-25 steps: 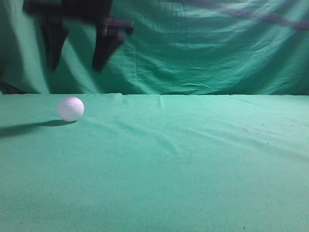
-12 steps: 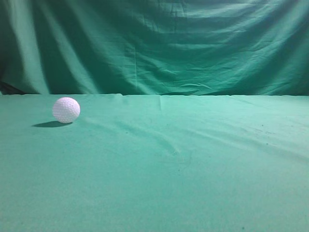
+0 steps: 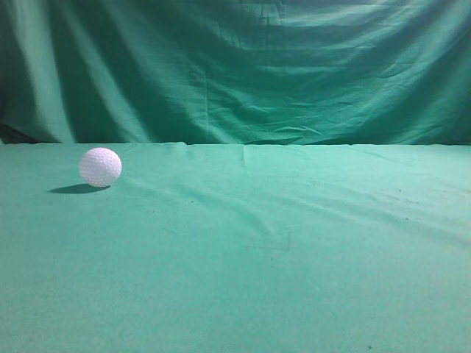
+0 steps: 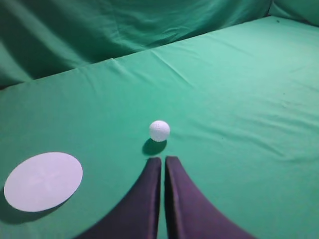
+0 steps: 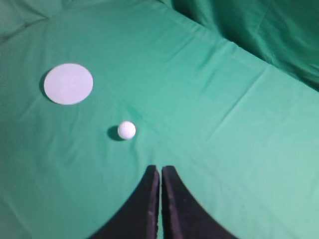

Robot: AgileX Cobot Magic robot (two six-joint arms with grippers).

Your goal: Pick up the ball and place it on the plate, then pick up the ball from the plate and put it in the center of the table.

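Note:
The white dimpled golf ball (image 3: pixel 100 167) rests on the green cloth table (image 3: pixel 294 250) at the left of the exterior view. It also shows in the left wrist view (image 4: pixel 159 130) and the right wrist view (image 5: pixel 126 130). A flat white round plate (image 4: pixel 43 180) lies on the cloth apart from the ball, also in the right wrist view (image 5: pixel 68 83). My left gripper (image 4: pixel 163 160) is shut and empty, held above the cloth short of the ball. My right gripper (image 5: pixel 160 169) is shut and empty, raised well back from the ball. Neither gripper shows in the exterior view.
A draped green cloth backdrop (image 3: pixel 257 66) hangs behind the table. The cloth on the table has shallow wrinkles (image 3: pixel 250 213) near the middle.
One second ago a dark open gripper hung at the top left above the ball. It has left the exterior view. The ball has shifted slightly left and now lies still.

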